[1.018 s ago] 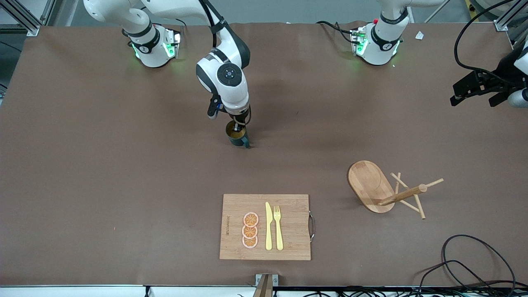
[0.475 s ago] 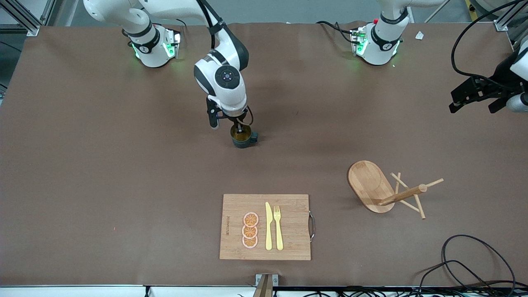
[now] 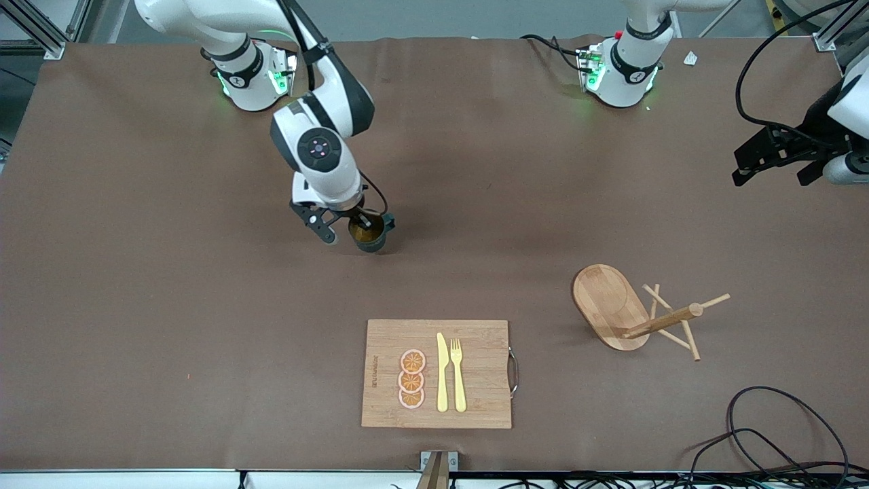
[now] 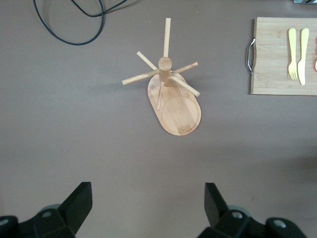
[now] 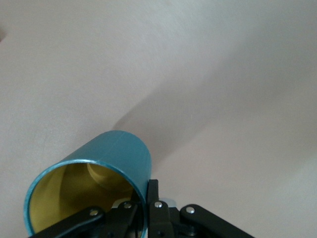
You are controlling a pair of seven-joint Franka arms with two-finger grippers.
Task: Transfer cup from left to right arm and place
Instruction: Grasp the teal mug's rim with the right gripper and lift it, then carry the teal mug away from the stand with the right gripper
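Observation:
The cup (image 3: pixel 371 236), dark teal outside and mustard-tan inside, hangs tilted just over the brown table, between the right arm's base and the cutting board. My right gripper (image 3: pixel 360 223) is shut on its rim. In the right wrist view one finger sits inside the cup (image 5: pixel 116 156) and the other outside its wall, with the right gripper (image 5: pixel 146 198) pinching the rim. The cup's small handle (image 3: pixel 388 221) points toward the left arm's end. My left gripper (image 3: pixel 770 170) hovers open and empty at the left arm's end of the table; its fingers (image 4: pixel 81 198) stand wide apart above bare table.
A wooden cutting board (image 3: pixel 475 380) with a yellow knife (image 3: pixel 442 373), a fork (image 3: pixel 458 373) and orange slices (image 3: pixel 411 380) lies near the front edge. A wooden mug tree (image 3: pixel 631 312) stands toward the left arm's end, also seen as mug tree (image 4: pixel 171 94). A black cable (image 3: pixel 781 421) loops at the corner.
The right arm has swung the held cup toward the right arm's end of the table and turned its wrist. The left gripper has drifted slightly toward the table's middle.

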